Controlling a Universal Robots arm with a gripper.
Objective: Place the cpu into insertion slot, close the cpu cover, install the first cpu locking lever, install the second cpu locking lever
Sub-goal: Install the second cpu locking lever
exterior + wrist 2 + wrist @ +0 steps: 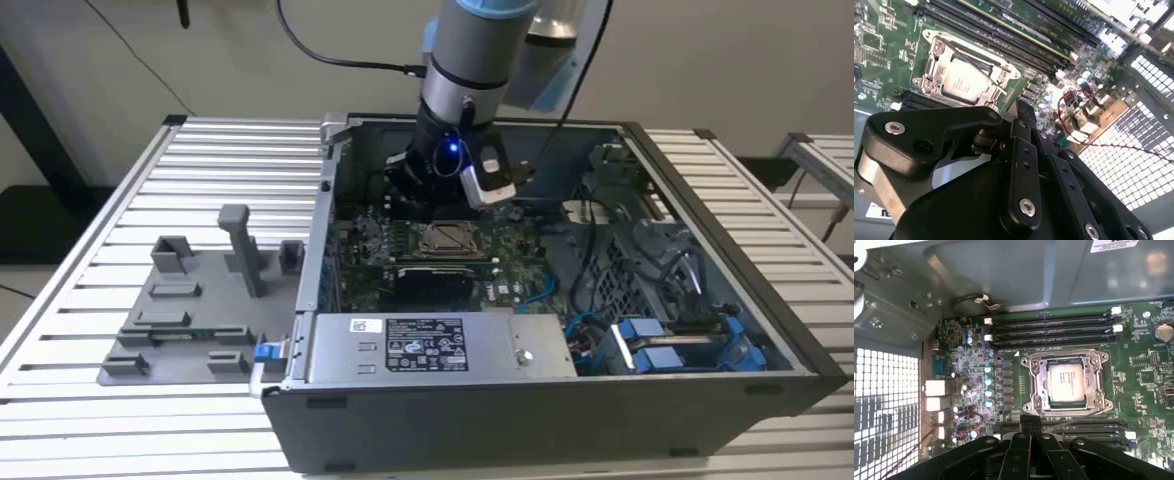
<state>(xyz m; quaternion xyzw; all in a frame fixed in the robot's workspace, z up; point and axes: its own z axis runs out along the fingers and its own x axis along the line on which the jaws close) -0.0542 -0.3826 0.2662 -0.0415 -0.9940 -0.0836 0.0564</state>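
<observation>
The cpu (1066,384) lies flat in the socket on the green motherboard (1149,385), its silver-tan top showing through the window of the cpu cover (1094,371). That silvery cover (999,75) is folded down around the cpu (961,82). A thin wire lever (1074,413) slants across above the socket, partly raised. My gripper (1026,421) hangs just beside the socket, black fingers pressed together and nothing between them. In the exterior view the gripper (424,200) hovers just behind the socket (447,238) inside the open computer case.
Memory slots (1054,330) flank the socket on both sides. Capacitors and a red wire (966,412) sit near the perforated case wall (884,400). A power supply (427,345) fills the case's front. A grey fixture plate (187,310) lies on the slatted table at the exterior view's left.
</observation>
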